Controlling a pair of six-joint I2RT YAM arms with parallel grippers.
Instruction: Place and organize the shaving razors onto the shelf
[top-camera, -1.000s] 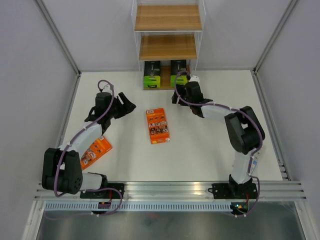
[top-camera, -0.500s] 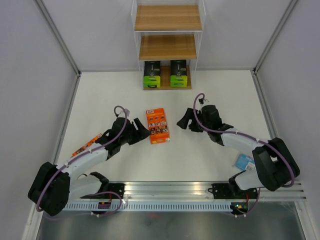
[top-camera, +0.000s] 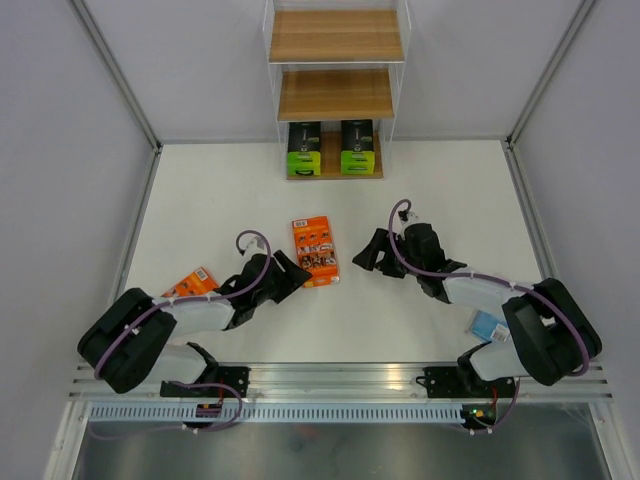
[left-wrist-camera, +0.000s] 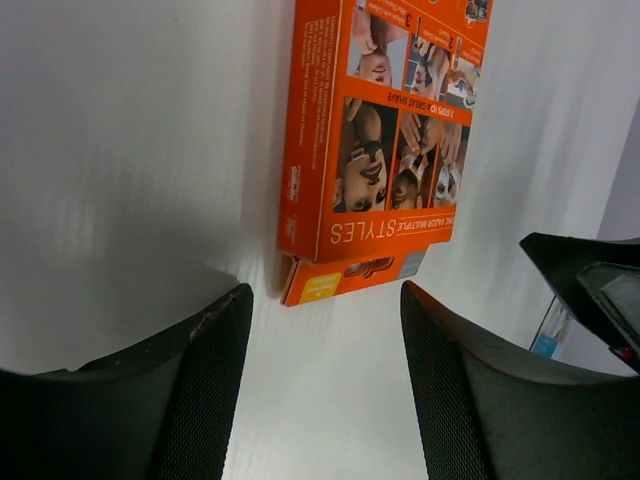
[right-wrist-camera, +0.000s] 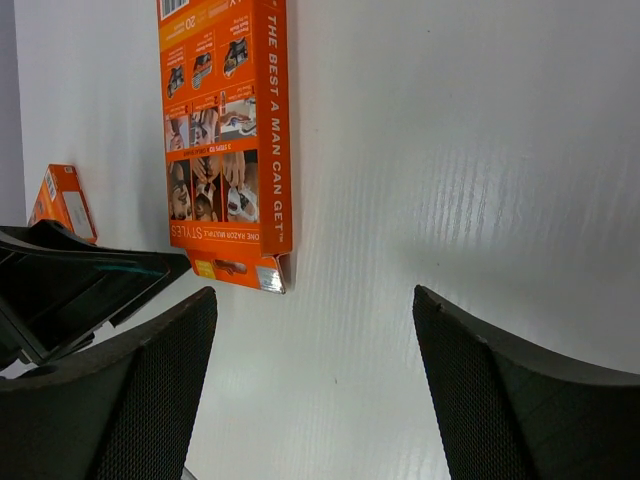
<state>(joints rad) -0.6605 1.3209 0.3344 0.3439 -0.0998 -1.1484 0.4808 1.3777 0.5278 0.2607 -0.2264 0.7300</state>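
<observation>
Beside centre orange pack (top-camera: 315, 251), left tool (top-camera: 298, 273) nearer, right tool (top-camera: 368, 252) shifted toward the front

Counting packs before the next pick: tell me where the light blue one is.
Top view, near right: the light blue pack lies on the table, partly hidden behind the right arm, close to its base.

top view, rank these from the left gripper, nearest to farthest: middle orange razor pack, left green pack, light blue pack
1. middle orange pack: just ahead of the left gripper, mid-table.
2. left green pack: far back, on the bottom tier of the shelf.
3. light blue pack: far over on the right side, near the front edge.
</observation>
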